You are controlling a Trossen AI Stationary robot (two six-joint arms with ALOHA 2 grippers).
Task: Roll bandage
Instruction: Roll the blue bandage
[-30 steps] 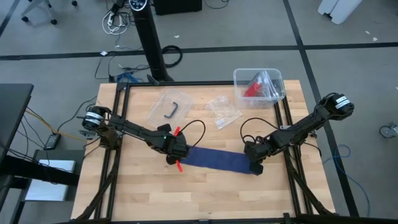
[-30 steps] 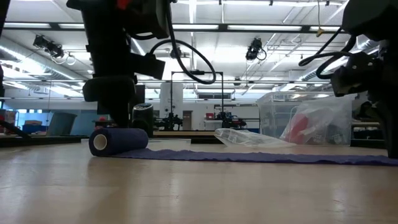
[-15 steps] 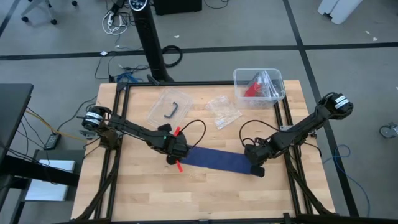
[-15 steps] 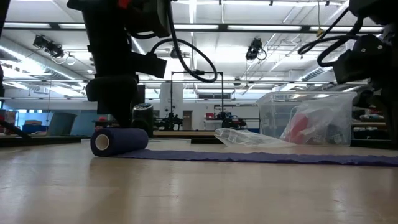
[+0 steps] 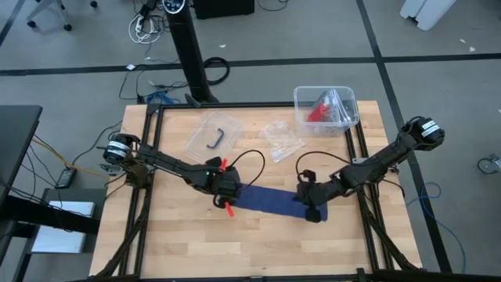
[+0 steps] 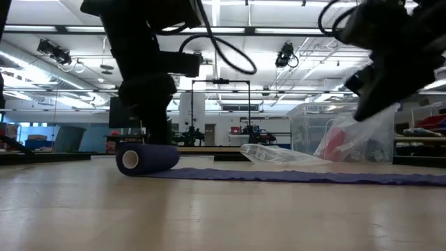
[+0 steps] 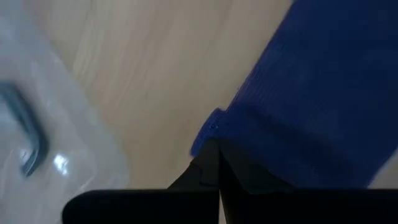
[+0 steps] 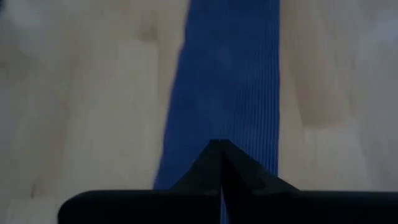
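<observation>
The dark navy bandage lies on the wooden table as a flat strip (image 5: 270,200) with a small roll (image 6: 146,158) at its left end. My left gripper (image 5: 225,190) is shut and stands on the roll; the left wrist view shows its tips (image 7: 217,163) on blue fabric. My right gripper (image 5: 311,208) is shut and hovers over the strip's right part (image 8: 230,81). In the low view it (image 6: 369,104) hangs well above the strip (image 6: 300,176) and touches nothing. My left gripper presses its shut fingertips (image 7: 214,171) on the roll's upper side (image 7: 249,130), coming from above and slanting toward the table's right. The roll lies on the table on its side, joined to the flat strip.
A clear plastic box (image 5: 326,106) with a red item stands at the far right. A clear plastic lid with a dark hook-shaped piece and a crumpled clear bag lie at the far side. Bare wood lies along the near edge.
My left gripper has gone toward the table's right, and the roll has rolled the same way along the strip. My right gripper has risen and gone toward the table's left over the strip.
</observation>
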